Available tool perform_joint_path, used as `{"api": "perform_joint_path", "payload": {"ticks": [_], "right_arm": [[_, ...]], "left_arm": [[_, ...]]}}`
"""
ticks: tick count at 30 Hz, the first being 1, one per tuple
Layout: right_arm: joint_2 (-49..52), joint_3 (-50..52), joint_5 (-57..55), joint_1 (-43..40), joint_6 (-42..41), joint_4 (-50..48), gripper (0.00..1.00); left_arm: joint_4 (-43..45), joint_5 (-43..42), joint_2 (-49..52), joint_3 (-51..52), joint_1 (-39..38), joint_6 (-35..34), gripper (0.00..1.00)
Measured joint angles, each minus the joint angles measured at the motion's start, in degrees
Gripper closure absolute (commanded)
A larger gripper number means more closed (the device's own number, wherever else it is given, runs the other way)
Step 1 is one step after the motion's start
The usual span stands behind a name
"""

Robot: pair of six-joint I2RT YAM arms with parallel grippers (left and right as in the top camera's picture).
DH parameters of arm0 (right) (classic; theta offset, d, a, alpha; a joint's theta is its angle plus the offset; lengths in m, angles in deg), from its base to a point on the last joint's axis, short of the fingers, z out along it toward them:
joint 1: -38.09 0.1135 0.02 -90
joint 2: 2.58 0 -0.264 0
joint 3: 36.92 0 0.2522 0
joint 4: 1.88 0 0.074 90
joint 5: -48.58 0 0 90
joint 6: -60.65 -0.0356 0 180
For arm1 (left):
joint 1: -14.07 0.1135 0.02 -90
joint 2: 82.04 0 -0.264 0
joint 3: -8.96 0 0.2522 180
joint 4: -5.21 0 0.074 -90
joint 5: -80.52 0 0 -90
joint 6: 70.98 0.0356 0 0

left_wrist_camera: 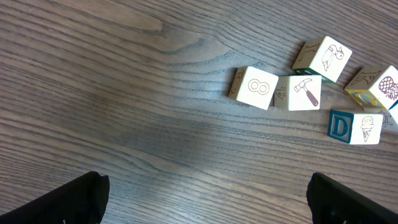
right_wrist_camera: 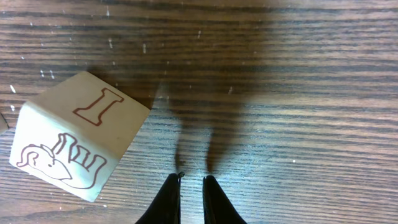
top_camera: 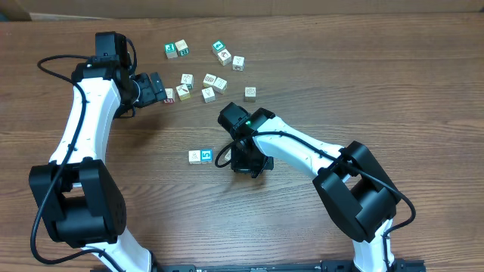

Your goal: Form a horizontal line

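A short row lies on the table: a whitish cube (top_camera: pixel 195 156) touching a blue-faced cube with a white "5" (top_camera: pixel 206 156). My right gripper (top_camera: pixel 248 163) hovers just right of this row, its fingers (right_wrist_camera: pixel 191 182) nearly together with nothing between them. A whitish cube printed with an "I" and an elephant (right_wrist_camera: pixel 78 144) lies on the wood left of the fingertips; in the overhead view the arm hides it. My left gripper (top_camera: pixel 155 88) is wide open (left_wrist_camera: pixel 202 202) and empty beside the loose pile.
Loose cubes are scattered at the back: green-faced ones (top_camera: pixel 171 50) (top_camera: pixel 218 47) and several whitish ones (top_camera: pixel 209 79) (top_camera: pixel 250 92). The left wrist view shows cubes with an "8" (left_wrist_camera: pixel 255 87), a hammer (left_wrist_camera: pixel 305 92), a bird (left_wrist_camera: pixel 326 57) and a "D" (left_wrist_camera: pixel 354 126).
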Motion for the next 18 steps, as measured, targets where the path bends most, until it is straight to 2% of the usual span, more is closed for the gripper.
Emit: {"api": "perform_joint_path", "payload": {"ticks": [18], "right_arm": [[0.0,0.0,-1.95,0.0,-0.02,-4.74,0.9]], "left_arm": [[0.0,0.0,0.0,0.0,0.0,-0.02,0.0]]}}
